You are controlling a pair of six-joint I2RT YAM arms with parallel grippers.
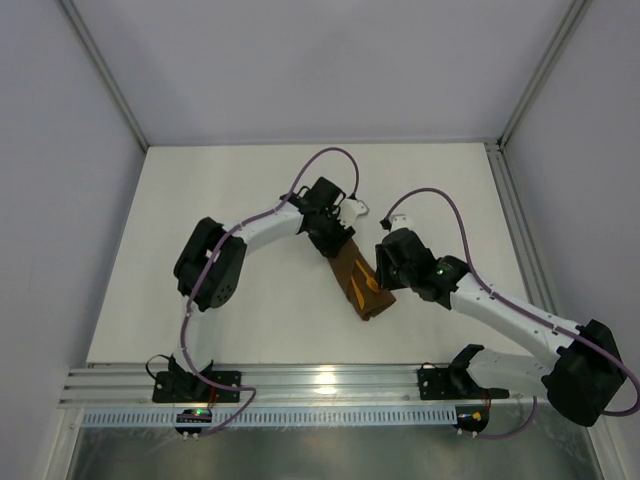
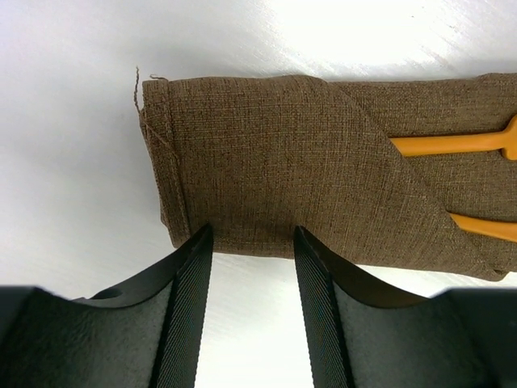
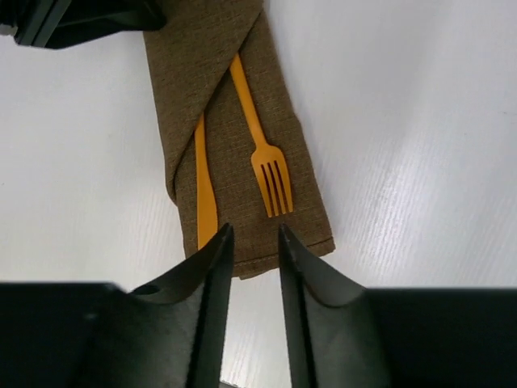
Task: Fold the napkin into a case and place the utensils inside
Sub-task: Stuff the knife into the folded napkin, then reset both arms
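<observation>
The dark brown napkin is folded into a narrow case (image 1: 362, 285) lying on the white table between the two arms. An orange fork (image 3: 271, 182) and a second orange utensil (image 3: 206, 194) are tucked under its diagonal flap, their handles showing in the left wrist view (image 2: 444, 145). My left gripper (image 2: 250, 234) is open and empty, its fingertips at the long edge of the case (image 2: 283, 153) near its closed end. My right gripper (image 3: 254, 234) is open and empty, moving well above the case's (image 3: 234, 105) end by the fork tines.
The white table (image 1: 243, 304) is walled by grey panels at the left, right and back. The left arm's gripper (image 3: 73, 16) shows at the top left of the right wrist view. A metal rail (image 1: 320, 380) runs along the near edge.
</observation>
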